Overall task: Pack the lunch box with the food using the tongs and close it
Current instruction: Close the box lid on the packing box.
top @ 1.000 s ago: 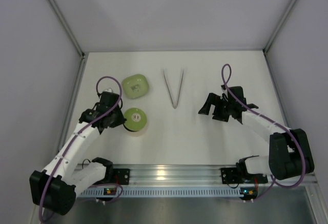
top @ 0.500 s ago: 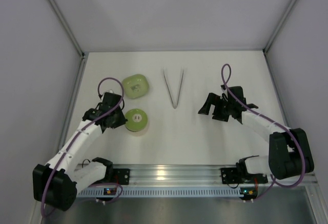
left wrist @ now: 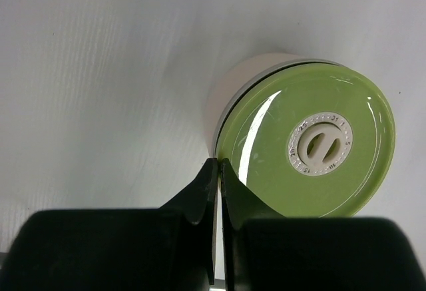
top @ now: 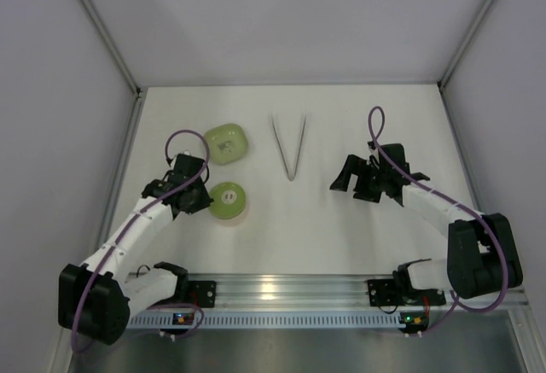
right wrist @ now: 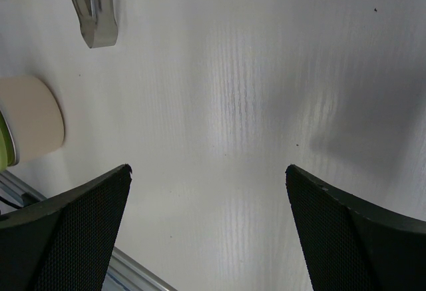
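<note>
White table (top: pixel 341 117), left gripper (left wrist: pixel 217 166) clenched, perhaps touching lidded lunch box (left wrist: pixel 306 148), right gripper (right wrist: pixel 208 171) spread empty, tongs (top: pixel 290 172) whole only overhead.

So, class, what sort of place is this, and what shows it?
Likely a robot lab test cell: a white table walled by blank panels, with two arms bolted to a metal rail.

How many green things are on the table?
2. One is the round green lid on the lunch box, right by the left gripper. The other is the pale green square dish just behind it. Nothing else green shows.
</note>
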Controlling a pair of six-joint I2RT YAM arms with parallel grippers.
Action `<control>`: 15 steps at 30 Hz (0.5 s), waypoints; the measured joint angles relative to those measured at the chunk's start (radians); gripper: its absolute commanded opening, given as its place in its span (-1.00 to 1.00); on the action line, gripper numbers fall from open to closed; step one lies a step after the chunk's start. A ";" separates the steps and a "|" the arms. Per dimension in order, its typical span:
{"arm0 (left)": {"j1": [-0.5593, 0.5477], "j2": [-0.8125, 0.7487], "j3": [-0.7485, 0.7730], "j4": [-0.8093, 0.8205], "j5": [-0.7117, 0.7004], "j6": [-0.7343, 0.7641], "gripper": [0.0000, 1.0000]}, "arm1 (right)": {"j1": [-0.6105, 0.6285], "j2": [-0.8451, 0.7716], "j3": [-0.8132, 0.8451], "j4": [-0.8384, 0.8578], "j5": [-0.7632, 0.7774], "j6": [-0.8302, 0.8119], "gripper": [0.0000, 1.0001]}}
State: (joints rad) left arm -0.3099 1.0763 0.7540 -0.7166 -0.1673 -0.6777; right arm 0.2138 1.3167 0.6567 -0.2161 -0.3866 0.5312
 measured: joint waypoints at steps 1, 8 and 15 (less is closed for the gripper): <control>0.001 0.001 -0.001 0.004 -0.002 0.000 -0.90 | 0.000 0.000 0.000 0.000 0.000 0.000 0.94; 0.002 0.023 -0.004 0.024 -0.012 0.001 -0.81 | 0.000 0.000 0.000 0.000 0.000 -0.001 0.94; 0.002 0.043 -0.004 0.051 -0.022 0.008 -0.69 | 0.000 0.000 0.000 0.000 0.000 -0.005 0.94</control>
State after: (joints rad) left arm -0.3080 1.1191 0.7502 -0.6655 -0.1890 -0.6693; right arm 0.2138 1.3167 0.6567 -0.2161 -0.3862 0.5266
